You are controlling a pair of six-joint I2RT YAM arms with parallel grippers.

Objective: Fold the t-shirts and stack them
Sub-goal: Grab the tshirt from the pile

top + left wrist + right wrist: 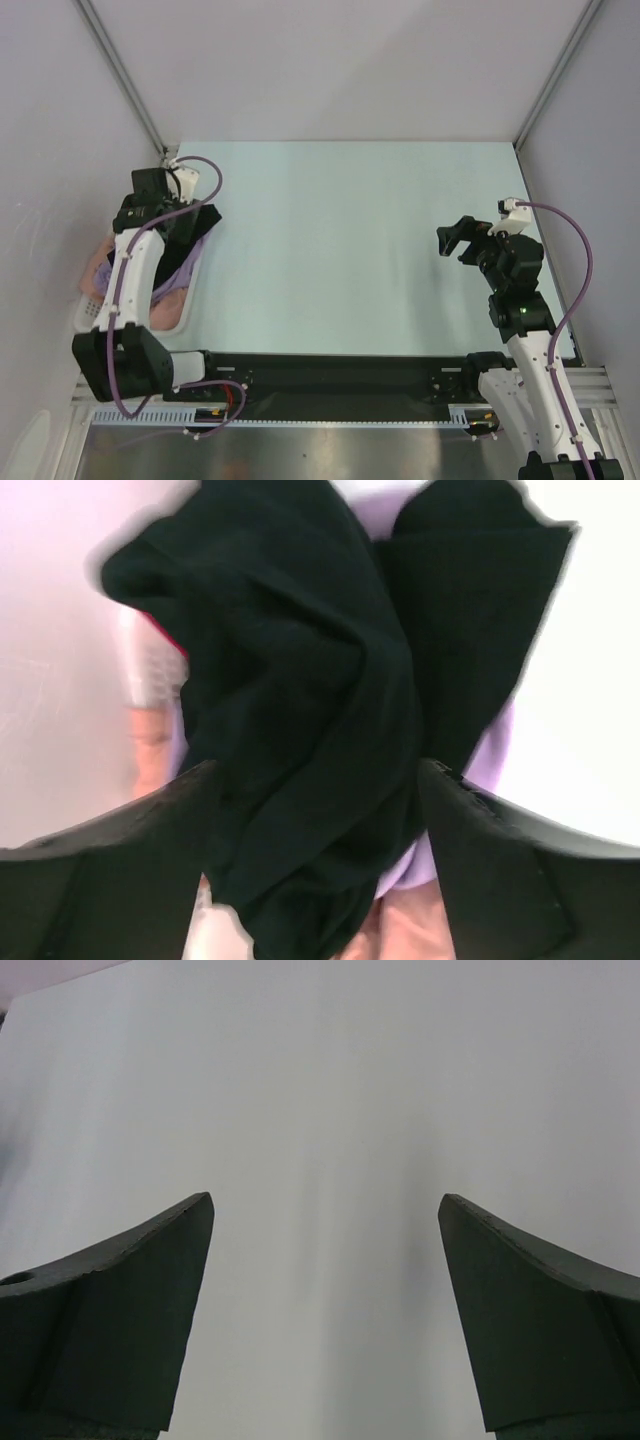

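Note:
The black t-shirt (300,680) lies bunched on top of the pile in the white lattice basket (95,312) at the table's left edge. My left gripper (315,770) is low over it with its jaws spread wide, the black cloth filling the gap between them; in the top view it (185,228) is over the basket's far end. A lavender shirt (492,760), a pale pink one (410,925) and a sliver of red (165,632) show under the black. My right gripper (325,1200) is open and empty over bare table at the right (455,238).
The pale green table (340,250) stretches between the two arms. Grey walls close in the left, back and right sides. A black rail (330,375) runs along the near edge between the arm bases.

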